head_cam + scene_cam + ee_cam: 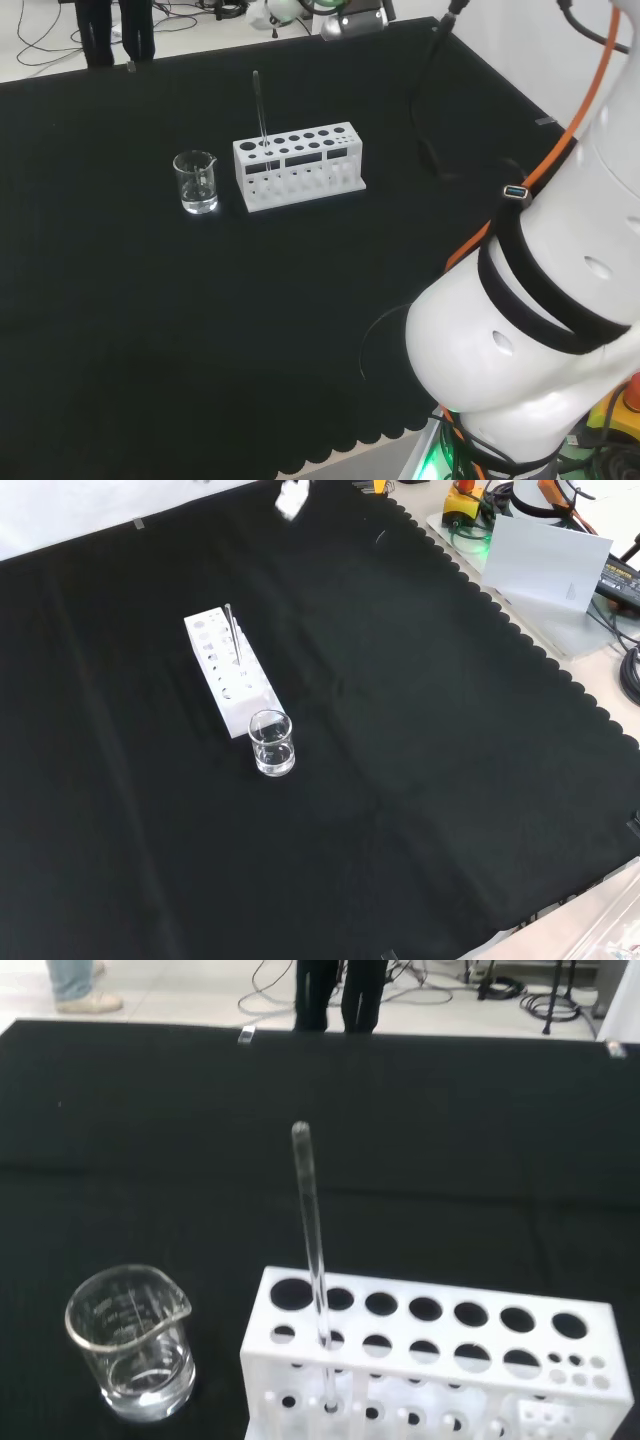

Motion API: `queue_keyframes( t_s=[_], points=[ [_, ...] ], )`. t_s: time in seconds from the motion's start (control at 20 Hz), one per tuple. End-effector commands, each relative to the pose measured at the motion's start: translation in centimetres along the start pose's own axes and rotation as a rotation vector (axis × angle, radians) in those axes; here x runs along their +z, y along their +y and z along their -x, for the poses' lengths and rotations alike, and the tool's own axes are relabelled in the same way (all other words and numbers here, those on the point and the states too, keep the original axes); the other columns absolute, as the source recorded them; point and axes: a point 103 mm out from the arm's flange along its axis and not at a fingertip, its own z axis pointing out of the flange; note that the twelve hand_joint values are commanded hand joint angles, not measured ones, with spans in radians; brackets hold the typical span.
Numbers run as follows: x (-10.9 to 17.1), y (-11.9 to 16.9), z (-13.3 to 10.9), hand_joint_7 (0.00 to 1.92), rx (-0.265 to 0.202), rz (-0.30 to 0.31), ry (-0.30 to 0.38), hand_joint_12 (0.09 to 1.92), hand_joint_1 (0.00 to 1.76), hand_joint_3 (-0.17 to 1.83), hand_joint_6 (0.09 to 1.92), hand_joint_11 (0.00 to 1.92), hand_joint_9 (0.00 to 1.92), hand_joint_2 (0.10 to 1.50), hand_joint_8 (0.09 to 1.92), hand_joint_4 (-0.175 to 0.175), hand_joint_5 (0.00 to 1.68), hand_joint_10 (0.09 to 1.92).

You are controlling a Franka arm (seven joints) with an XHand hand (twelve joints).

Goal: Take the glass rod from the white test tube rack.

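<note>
A white test tube rack (300, 165) (228, 675) (430, 1360) with rows of round holes stands on the black cloth. A thin clear glass rod (260, 115) (232, 635) (312, 1260) stands nearly upright in a hole near the rack's left end in the head view, rising well above the rack. Nothing touches the rod. A small white part of the hand (291, 497) shows at the front view's top edge, far from the rack. The arm's big white links fill the head view's right.
A small clear glass beaker (196, 182) (271, 743) (130, 1345) stands just off the rack's rod end. A black cable (430, 110) hangs over the cloth right of the rack in the head view. A grey sheet (545, 555) lies beyond the cloth's scalloped edge.
</note>
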Motion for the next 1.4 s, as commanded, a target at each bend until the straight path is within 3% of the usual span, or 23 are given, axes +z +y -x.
queue_keyframes(
  t_s=[0.05, 0.2, 0.65, 0.75, 1.0, 1.25, 1.4],
  points=[
    [2.6, 3.0, -2.1, 0.11, -0.039, -0.019, -0.032, 1.43, 0.63, 0.37, 0.09, 0.15, 0.33, 0.89, 0.86, -0.175, 0.25, 0.89],
    [2.2, 3.3, -3.2, 0.12, -0.037, -0.042, -0.046, 1.42, 0.62, 0.38, 0.09, 0.18, 0.36, 0.89, 0.86, -0.175, 0.26, 0.89],
    [6.2, 4.9, -1.3, 0.19, -0.062, -0.056, -0.011, 1.40, 0.61, 0.43, 0.09, 0.27, 0.51, 0.88, 0.86, -0.175, 0.31, 0.87],
    [6.8, 4.9, -1.4, 0.21, -0.039, -0.073, -0.030, 1.40, 0.61, 0.44, 0.09, 0.28, 0.53, 0.88, 0.86, -0.175, 0.32, 0.86],
    [7.7, 5.2, -1.5, 0.23, -0.079, -0.074, -0.030, 1.39, 0.61, 0.45, 0.09, 0.29, 0.56, 0.88, 0.86, -0.175, 0.34, 0.85],
    [8.2, 5.3, -1.6, 0.26, -0.065, -0.081, -0.022, 1.39, 0.61, 0.45, 0.09, 0.32, 0.61, 0.88, 0.86, -0.175, 0.36, 0.85],
    [8.6, 5.1, -1.5, 0.28, -0.080, -0.071, -0.025, 1.38, 0.61, 0.46, 0.09, 0.34, 0.64, 0.88, 0.86, -0.175, 0.37, 0.84]
  ],
)
